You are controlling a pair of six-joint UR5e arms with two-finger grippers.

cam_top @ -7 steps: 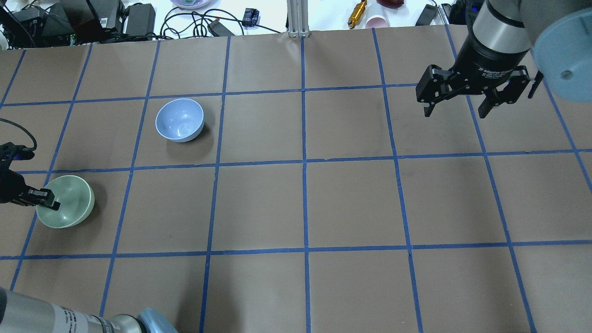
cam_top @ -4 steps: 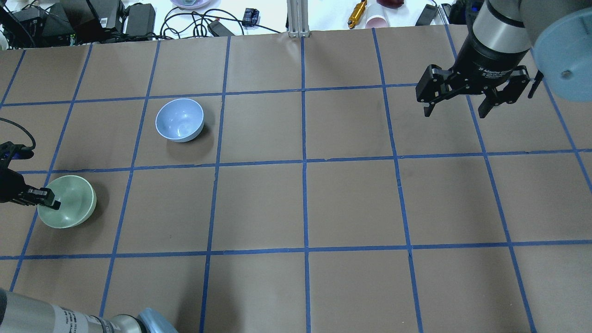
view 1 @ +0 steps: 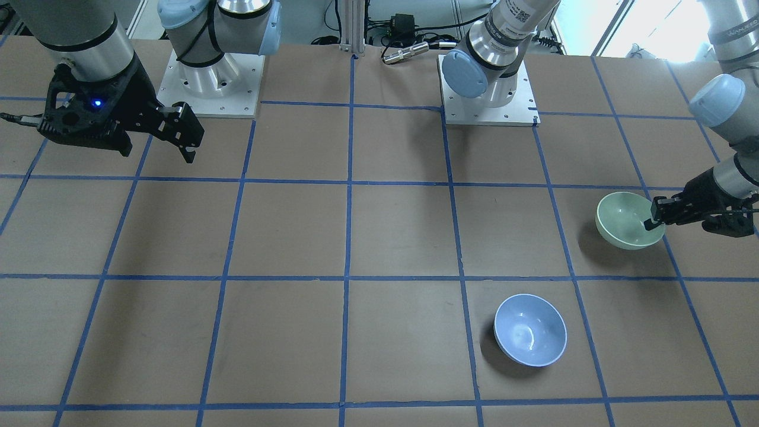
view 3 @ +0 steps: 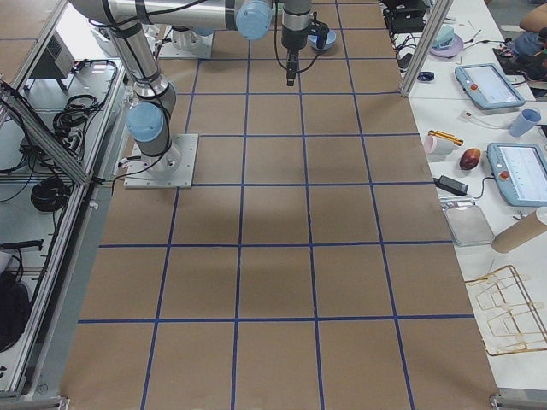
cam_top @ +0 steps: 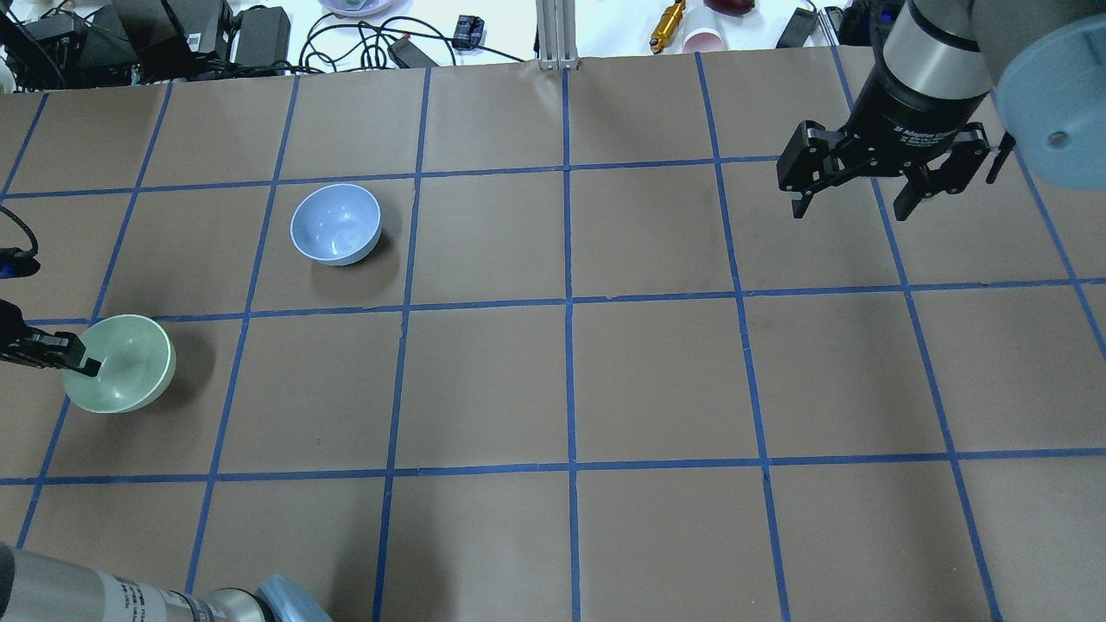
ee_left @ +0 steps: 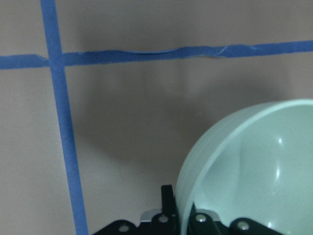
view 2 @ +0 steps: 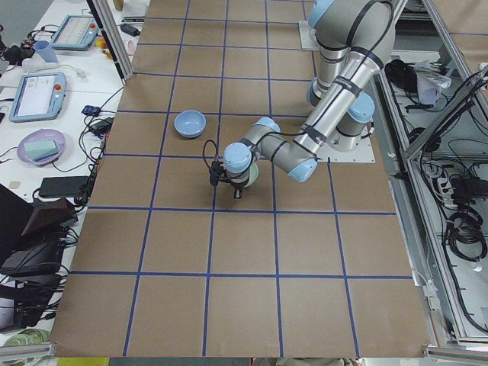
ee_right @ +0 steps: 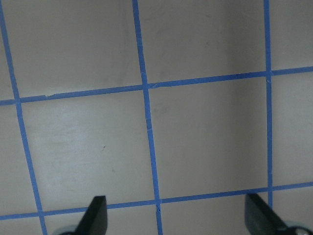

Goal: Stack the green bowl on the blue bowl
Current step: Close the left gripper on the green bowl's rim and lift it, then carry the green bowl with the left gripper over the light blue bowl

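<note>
1. The near right arm [view 3: 145,75] rises from its base plate [view 3: 162,164] at the left.
2. The right gripper [view 3: 291,77] hangs over the taped table [view 3: 273,278].
3. A tablet [view 3: 488,83] lies on the side bench [view 3: 440,115].

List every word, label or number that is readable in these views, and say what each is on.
"Adaptive": on the collar above the right gripper, overhead view; the rest of that line is blurred.
Sticker on the left arm: too small to read.
Green bowl, blue bowl: no text.

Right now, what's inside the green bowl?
One finger of the left gripper reaches over the rim into the green bowl; otherwise it looks empty. The patch under that finger is hidden.
</note>
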